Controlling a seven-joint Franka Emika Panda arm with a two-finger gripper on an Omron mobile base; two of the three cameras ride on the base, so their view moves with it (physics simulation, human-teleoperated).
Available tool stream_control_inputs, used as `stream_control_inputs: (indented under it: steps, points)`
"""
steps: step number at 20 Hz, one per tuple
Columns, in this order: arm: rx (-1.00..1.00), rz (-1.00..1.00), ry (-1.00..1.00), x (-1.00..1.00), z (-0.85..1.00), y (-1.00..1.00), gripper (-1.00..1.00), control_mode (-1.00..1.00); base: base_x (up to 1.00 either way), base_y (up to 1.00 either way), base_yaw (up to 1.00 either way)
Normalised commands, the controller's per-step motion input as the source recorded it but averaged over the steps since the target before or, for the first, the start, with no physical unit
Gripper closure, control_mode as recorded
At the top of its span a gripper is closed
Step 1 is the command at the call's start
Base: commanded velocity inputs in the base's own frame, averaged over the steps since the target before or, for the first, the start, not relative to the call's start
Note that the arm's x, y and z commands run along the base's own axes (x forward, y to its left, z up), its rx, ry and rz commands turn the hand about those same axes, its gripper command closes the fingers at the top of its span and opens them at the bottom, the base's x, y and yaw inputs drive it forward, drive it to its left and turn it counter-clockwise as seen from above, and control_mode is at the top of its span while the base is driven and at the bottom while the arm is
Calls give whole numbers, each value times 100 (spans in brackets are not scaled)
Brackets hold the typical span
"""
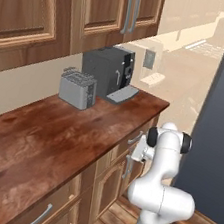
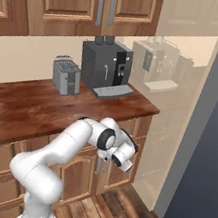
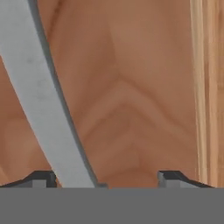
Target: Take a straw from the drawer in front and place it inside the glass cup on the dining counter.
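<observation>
My gripper (image 3: 107, 179) is pressed close to the wooden front of the drawer (image 3: 135, 100), just under the right end of the counter. The drawer's grey bar handle (image 3: 41, 100) runs slantwise between my fingertips, close to the left fingertip (image 3: 41, 178). The jaws stand wide apart and are not clamped on it. From the base views the hand (image 1: 139, 152) reaches against the top drawer (image 1: 130, 143) of the cabinet, and the arm bends toward it (image 2: 118, 156). The drawer looks shut. The straw is hidden, and the glass cup and the dining counter are out of view.
A silver toaster (image 1: 78, 89) and a dark coffee machine (image 1: 109, 71) stand at the back of the narrow wood counter (image 1: 55, 136). Wooden wall cabinets (image 1: 58, 5) hang above. A tall dark panel (image 1: 218, 124) rises on the right, beside open wood floor (image 2: 128, 211).
</observation>
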Motion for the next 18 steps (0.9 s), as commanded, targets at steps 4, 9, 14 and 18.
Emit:
stream_control_inputs:
  steps: [4,9,14,18]
  points:
    - [0,-11,4,33,9,-43,-100,-100,0,0,0]
    - [-2,-6,1,56,6,5,-100,-100,0,0,0]
    - [-7,-1,0,41,-10,43,-100,-100,0,0,0]
    - [0,0,0,11,14,24,-100,-100,0,0,0]
